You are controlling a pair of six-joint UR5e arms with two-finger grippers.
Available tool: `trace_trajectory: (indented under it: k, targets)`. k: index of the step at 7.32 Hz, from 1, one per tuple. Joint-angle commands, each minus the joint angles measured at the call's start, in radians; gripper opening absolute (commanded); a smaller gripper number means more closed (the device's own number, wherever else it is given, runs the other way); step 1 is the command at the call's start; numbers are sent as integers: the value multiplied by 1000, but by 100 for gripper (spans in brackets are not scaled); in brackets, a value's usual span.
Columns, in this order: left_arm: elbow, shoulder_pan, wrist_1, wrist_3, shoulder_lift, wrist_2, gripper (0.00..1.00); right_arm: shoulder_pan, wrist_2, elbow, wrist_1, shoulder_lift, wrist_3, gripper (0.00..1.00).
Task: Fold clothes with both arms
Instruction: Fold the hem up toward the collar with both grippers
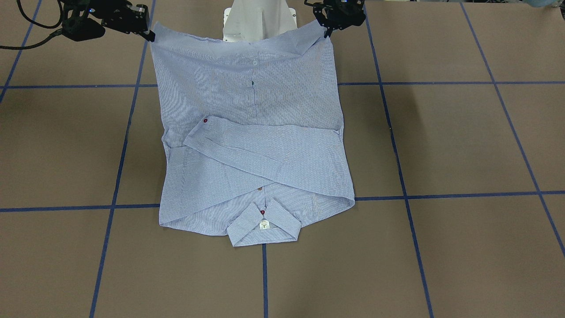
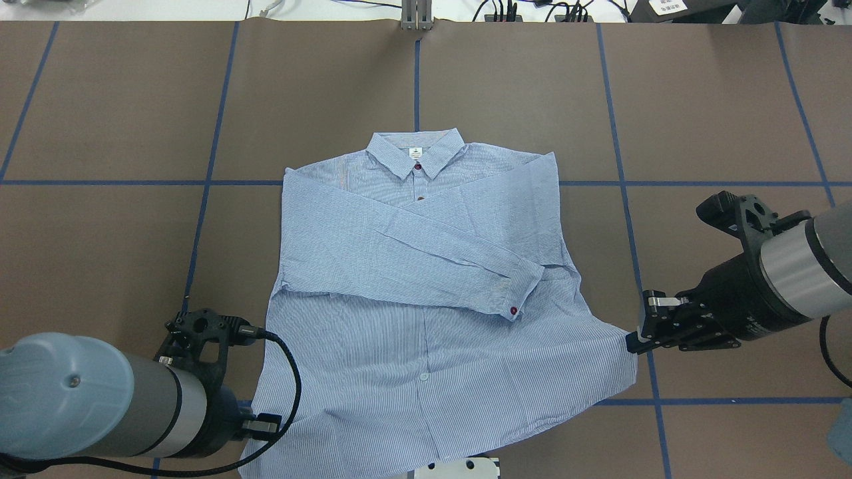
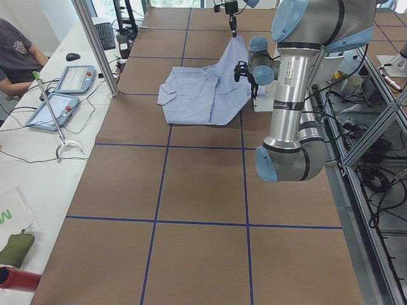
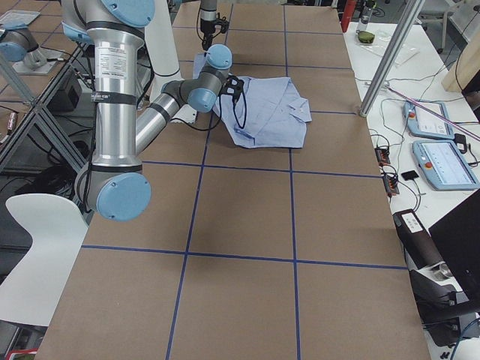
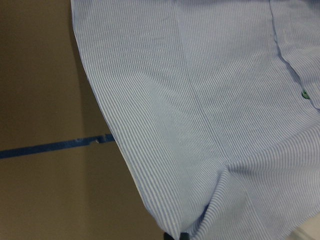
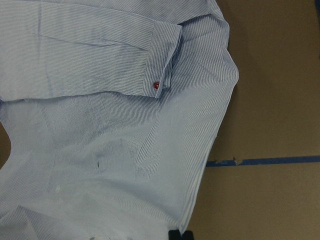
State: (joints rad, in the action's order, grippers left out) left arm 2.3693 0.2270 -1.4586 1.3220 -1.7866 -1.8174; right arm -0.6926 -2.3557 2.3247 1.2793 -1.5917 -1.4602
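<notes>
The light blue striped shirt (image 1: 251, 154) lies face up on the brown table, collar (image 2: 416, 152) at the far side from the robot. Both sleeves are folded across the chest, and a red-buttoned cuff (image 2: 516, 299) lies on top. My left gripper (image 2: 265, 426) is shut on the hem corner nearest the robot's left. My right gripper (image 2: 632, 342) is shut on the opposite hem corner. Both corners are raised off the table, so the lower part of the shirt slopes up toward the robot. Each wrist view shows cloth (image 5: 200, 150) (image 6: 125, 150) pinched at its bottom edge.
Blue tape lines (image 2: 619, 199) grid the table. The white pedestal base (image 1: 258, 20) stands just behind the raised hem. Beside the table are a metal post (image 3: 95, 44), tablets (image 3: 63, 95) and a seated person (image 3: 16, 47).
</notes>
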Motion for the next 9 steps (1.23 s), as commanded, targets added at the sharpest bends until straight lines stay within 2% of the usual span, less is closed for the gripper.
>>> trace_trajectory:
  k: [1, 6, 9]
  targets:
    - [-21, 49, -2, -1, -7, 3, 0, -33, 3, -62, 0, 50, 4, 0]
    - [-165, 187, -6, -67, -117, 0, 0, -143, 10, -195, 2, 165, 4, 0]
    - [-205, 290, -5, -157, -142, -5, 0, -153, 65, -292, 0, 254, 4, 0]
